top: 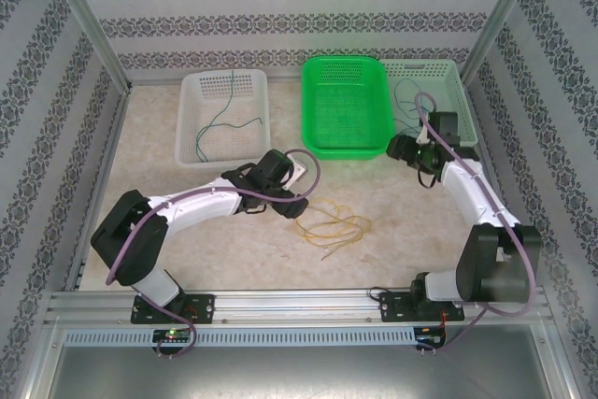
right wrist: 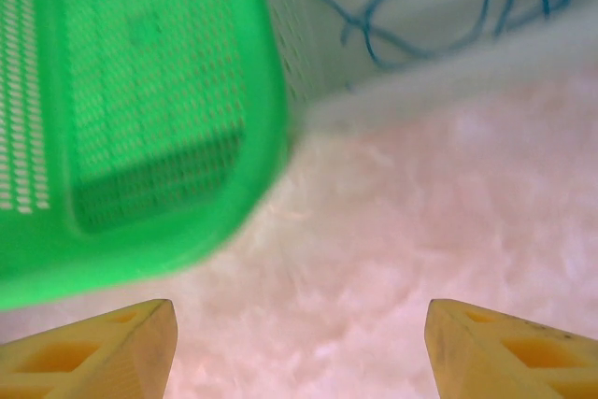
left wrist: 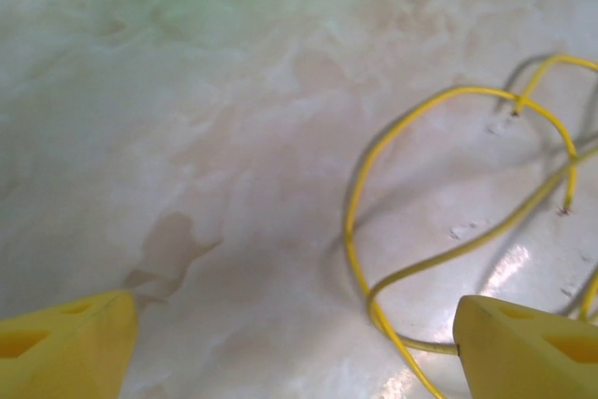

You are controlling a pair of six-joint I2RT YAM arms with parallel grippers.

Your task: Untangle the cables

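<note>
Yellow cables (top: 332, 228): loose tangled heap on the table (top: 234, 240), lower centre of the top view, in front of the baskets and well apart from them. In the left wrist view the yellow cables (left wrist: 348, 221) loop over the right half of the frame. One strand crosses itself at lower right and runs just beside the right-hand fingertip (left wrist: 523, 343); contact can't be told.

Green cable (top: 224, 105): inside the white basket (top: 187, 128), upper left of the top view, one thin line running top to lower left.

Blue cable (top: 400, 100): inside the pale basket (top: 458, 100), upper right. The right wrist view shows the blue cable (right wrist: 411, 51) as blurred loops at upper right, behind the pale basket (right wrist: 308, 53) wall.

Green basket (top: 308, 105): between the two others, touching or just beside the pale one. It takes the upper left of the right wrist view (right wrist: 140, 119).

Left gripper (top: 297, 205): centre of the top view, just left of the yellow heap, low over the table. In the left wrist view the left gripper (left wrist: 294, 310) has its jaws wide apart and empty, with table and yellow strands in view between the fingers.

Right gripper (top: 397, 149): right of centre in the top view, at the near corner of the green and pale baskets. In the right wrist view the right gripper (right wrist: 299, 310) has its jaws spread and holds nothing, with table below.
</note>
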